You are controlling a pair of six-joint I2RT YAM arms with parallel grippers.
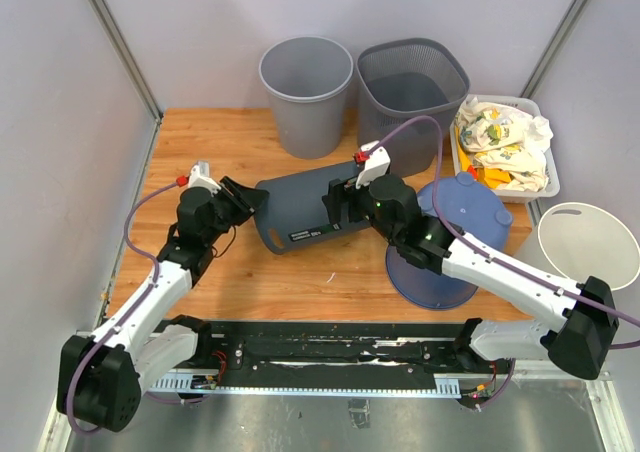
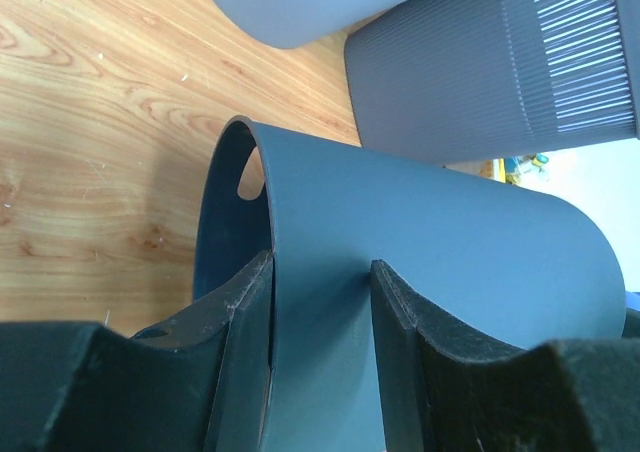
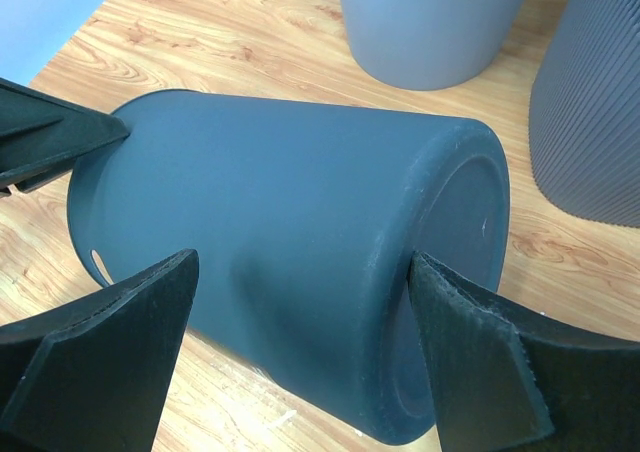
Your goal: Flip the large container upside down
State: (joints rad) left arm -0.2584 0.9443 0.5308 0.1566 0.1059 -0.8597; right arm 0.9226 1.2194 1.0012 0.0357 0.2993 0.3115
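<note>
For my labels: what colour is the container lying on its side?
The container is plain dark slate blue, best seen in the right wrist view.

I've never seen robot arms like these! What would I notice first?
A big dark container lies on its side in the middle of the wooden table. The left claw straddles its open rim, and the right claw spreads wide over its bottom end. Behind stand a smooth grey bin and a ribbed bin.

Bright, even overhead light, soft faint shadows, white streaks on the ribbed bin (image 2: 585,52), views sharp.
</note>
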